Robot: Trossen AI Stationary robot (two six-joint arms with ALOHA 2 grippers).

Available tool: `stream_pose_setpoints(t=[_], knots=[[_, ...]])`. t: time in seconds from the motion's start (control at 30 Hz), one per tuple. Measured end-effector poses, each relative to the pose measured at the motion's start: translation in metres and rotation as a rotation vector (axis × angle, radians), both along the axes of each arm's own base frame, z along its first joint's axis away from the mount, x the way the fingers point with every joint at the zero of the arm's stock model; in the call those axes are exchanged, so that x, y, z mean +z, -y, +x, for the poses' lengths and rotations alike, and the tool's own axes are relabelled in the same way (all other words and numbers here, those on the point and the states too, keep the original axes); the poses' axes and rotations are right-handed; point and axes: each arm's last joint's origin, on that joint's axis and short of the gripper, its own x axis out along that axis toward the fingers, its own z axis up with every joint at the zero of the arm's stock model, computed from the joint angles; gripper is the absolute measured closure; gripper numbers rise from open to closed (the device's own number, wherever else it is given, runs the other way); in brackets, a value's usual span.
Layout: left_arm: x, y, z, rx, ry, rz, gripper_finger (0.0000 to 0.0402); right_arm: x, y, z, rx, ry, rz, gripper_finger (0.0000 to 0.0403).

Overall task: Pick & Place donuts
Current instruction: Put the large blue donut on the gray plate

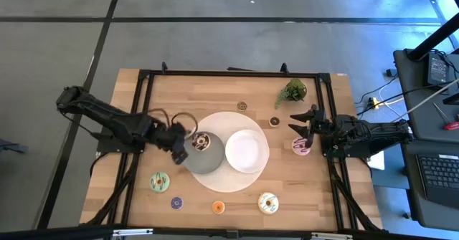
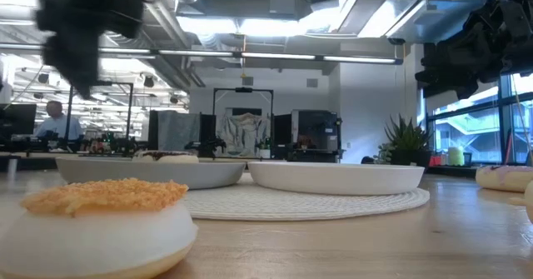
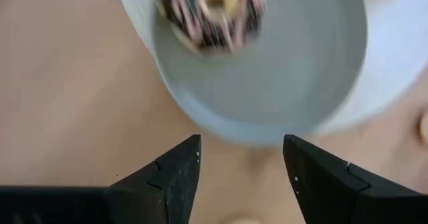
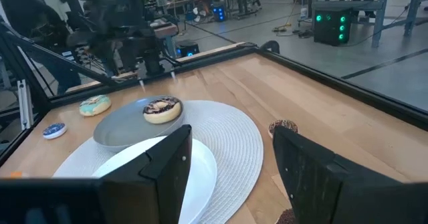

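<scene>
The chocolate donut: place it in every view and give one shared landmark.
High view: chocolate donut on the grey plate, left of centre.
Low view: low brown rim above the plate's edge, left of centre.
Left wrist view: at the top, beyond the open fingers.
Right wrist view: left of centre.
Landmark: the grey plate.

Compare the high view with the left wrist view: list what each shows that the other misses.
High view only: the right tool above the pink donut, the plant, the white plate, and the green, cream, purple and orange donuts.
Left wrist only: the left tool open, empty.
Both: the chocolate donut on the grey plate.
</scene>
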Motion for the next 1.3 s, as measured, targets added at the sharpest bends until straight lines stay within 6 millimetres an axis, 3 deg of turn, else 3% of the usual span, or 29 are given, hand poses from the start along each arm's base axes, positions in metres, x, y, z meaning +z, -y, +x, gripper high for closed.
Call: stream_pose_setpoints(t=[0.17,0.5,0.93,1.3], knots=[[-0.003,0.031,-0.012,-0.057,-0.020,-0.020,0.0194,0.000,0.000,0.000,0.000,0.001,0.003,0.0192],[-0.020,0.073,-0.034,0.030,-0.115,-0.041,0.0194,0.000,0.000,0.000,-0.003,0.009,0.031,0.0192],[-0.046,0.102,-0.051,0.140,-0.263,0.007,0.0195,0.000,0.000,0.000,-0.006,0.016,0.059,0.0192],[-0.062,0.109,-0.051,0.149,-0.306,0.061,0.0196,0.000,0.000,0.000,-0.005,0.016,0.059,0.0192]])
